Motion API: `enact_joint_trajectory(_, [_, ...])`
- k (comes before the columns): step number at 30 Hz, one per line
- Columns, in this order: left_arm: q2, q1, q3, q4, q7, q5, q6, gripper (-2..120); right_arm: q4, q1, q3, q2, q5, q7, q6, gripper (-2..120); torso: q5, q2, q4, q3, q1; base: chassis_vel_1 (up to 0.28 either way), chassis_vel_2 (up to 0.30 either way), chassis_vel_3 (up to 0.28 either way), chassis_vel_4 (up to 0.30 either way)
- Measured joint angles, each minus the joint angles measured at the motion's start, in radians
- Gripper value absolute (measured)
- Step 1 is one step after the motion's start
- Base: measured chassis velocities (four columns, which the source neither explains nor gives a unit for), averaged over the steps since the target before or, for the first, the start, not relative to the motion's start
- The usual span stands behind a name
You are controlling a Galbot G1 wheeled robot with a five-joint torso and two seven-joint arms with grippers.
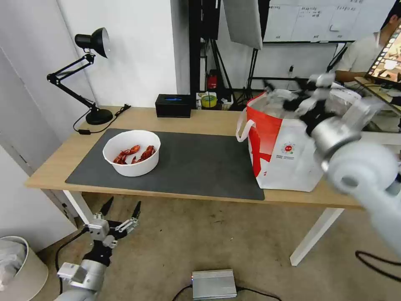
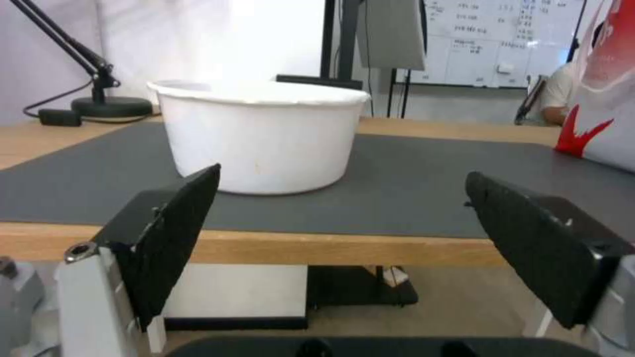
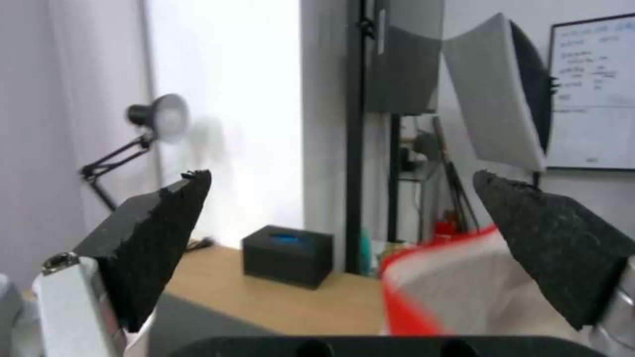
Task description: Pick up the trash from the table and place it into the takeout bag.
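A white bowl (image 1: 132, 152) with red crayfish (image 1: 134, 154) in it sits on the left part of the dark mat (image 1: 200, 163), which lies on the light-wood table (image 1: 209, 121). The red-and-white bag (image 1: 284, 150) stands on the right end of the table, at the mat's right edge, well apart from the bowl, with 1 white loop handle (image 1: 243, 125) hanging toward the bowl.

The left gripper (image 1: 121, 209) is held just short of the table's front edge, a little above table-top height, in front of the bowl, its jaws spread wide and holding nothing. In the left wrist view the bowl (image 2: 259, 136) stands between and beyond the 2 black pads (image 2: 175, 233), above the table edge (image 2: 278, 243).

The right gripper (image 1: 292, 98) is raised over the open top of the bag, blurred. In the right wrist view its jaws are wide apart and empty, with the bag's red rim (image 3: 450, 277) below them.

At the table's back edge a black box (image 1: 173, 105) sits near the middle, and a black lamp (image 1: 85, 75) stands at the far left corner.
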Motion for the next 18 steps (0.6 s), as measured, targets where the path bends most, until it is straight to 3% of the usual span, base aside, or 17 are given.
enact_joint_trajectory(3, [-0.002, 0.002, -0.002, -0.001, 0.001, -0.001, -0.001, 100, -0.002, -0.183, 0.023, 0.043, -0.150, -0.046, 0.143, 100, 0.0002, 0.000, -0.0002, 0.000, 0.000, 0.000, 0.000, 0.000, 0.000])
enact_joint_trajectory(5, [-0.002, 0.002, -0.002, -0.001, 0.001, -0.001, -0.002, 100, -0.004, -0.214, 0.026, 0.051, -0.174, -0.050, 0.164, 100, 0.0004, 0.000, -0.0002, 0.000, 0.000, 0.000, 0.000, 0.000, 0.000])
enact_joint_trajectory(7, [-0.001, 0.001, -0.003, 0.002, 0.000, -0.003, -0.003, 100, -0.009, -0.355, 0.038, 0.087, -0.268, -0.060, 0.240, 100, -0.0003, 0.000, 0.0000, 0.000, 0.000, 0.000, 0.000, 0.000, 0.000])
enact_joint_trajectory(13, [0.005, 0.000, -0.006, 0.010, 0.002, -0.014, -0.019, 100, -0.020, -0.521, 0.040, 0.135, -0.371, -0.067, 0.314, 100, -0.0001, 0.000, -0.0003, 0.000, 0.000, 0.000, 0.000, 0.000, 0.000])
enact_joint_trajectory(18, [0.017, -0.002, -0.009, 0.023, 0.004, -0.022, -0.026, 100, -0.033, -0.681, 0.014, 0.209, -0.503, 0.016, 0.364, 100, 0.0000, 0.000, -0.0002, 0.000, 0.000, 0.000, 0.000, 0.000, 0.000])
